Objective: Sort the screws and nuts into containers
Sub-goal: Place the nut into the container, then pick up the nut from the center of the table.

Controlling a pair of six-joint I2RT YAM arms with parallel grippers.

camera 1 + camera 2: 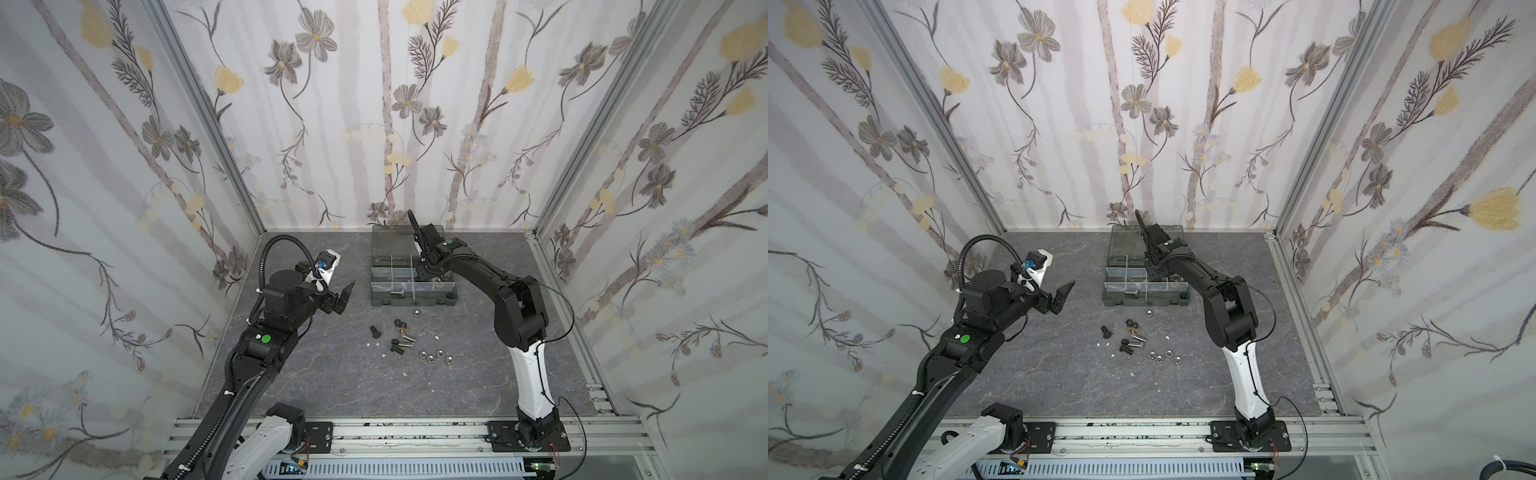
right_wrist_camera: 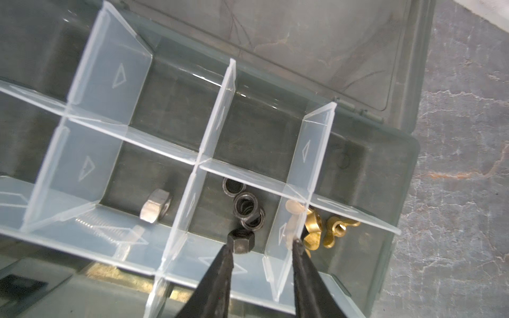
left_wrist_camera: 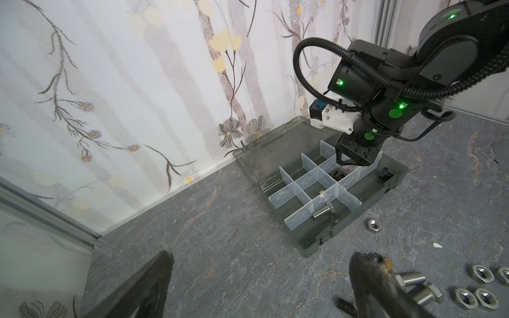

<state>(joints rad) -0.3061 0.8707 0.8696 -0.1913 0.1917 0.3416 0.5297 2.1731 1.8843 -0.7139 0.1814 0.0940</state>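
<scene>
No legible text anywhere; dividers [image 2: 110, 79] carry outlined triangle marks (no lettering inside).

Organizer case [image 1: 399, 302] at table [image 1: 332, 382] rear — loose screws [image 1: 375, 331], nuts [image 1: 424, 354] just before it.

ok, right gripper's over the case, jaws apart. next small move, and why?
Probably lift the right gripper straight up. Its jaws stand apart, and the black hex nut already sits with the other black nuts in their compartment, touching at most one fingertip. The opposite fingertip is beside a divider, so a sideways exit could snag it.
</scene>
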